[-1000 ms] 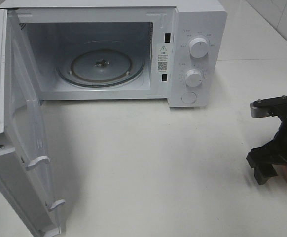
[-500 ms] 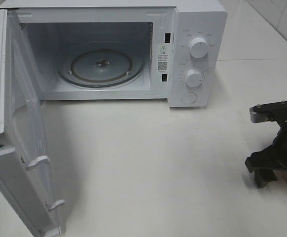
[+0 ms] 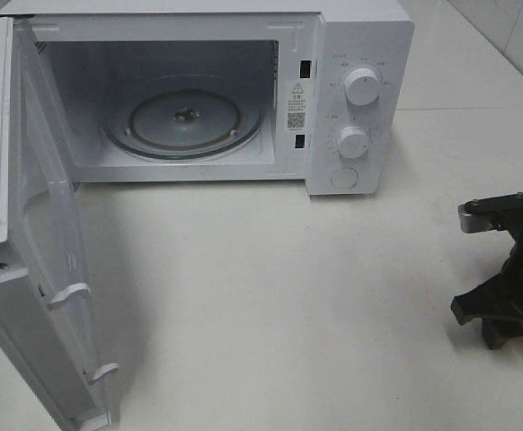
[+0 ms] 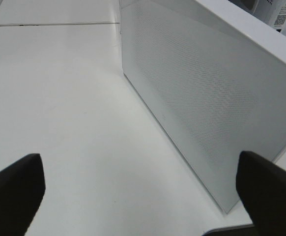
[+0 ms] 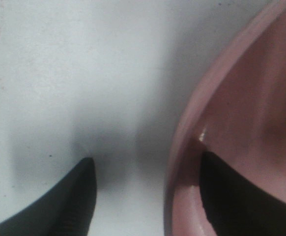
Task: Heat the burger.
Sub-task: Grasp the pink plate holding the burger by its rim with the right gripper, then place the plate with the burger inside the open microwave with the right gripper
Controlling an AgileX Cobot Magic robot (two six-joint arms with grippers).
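While the right claw [image 5: 145, 160] sank and narrowed, jaws still apart, astride the rim of the round pink plate [image 5: 187, 123], a grasp appeared imminent.

A white worktop [image 3: 270, 296] carries a white microwave [image 3: 369, 54] along its far edge, with its door [image 3: 41, 242] swung open toward the near left corner. A pink plate [image 5: 212, 93] rests at the right edge, only a sliver showing from above.
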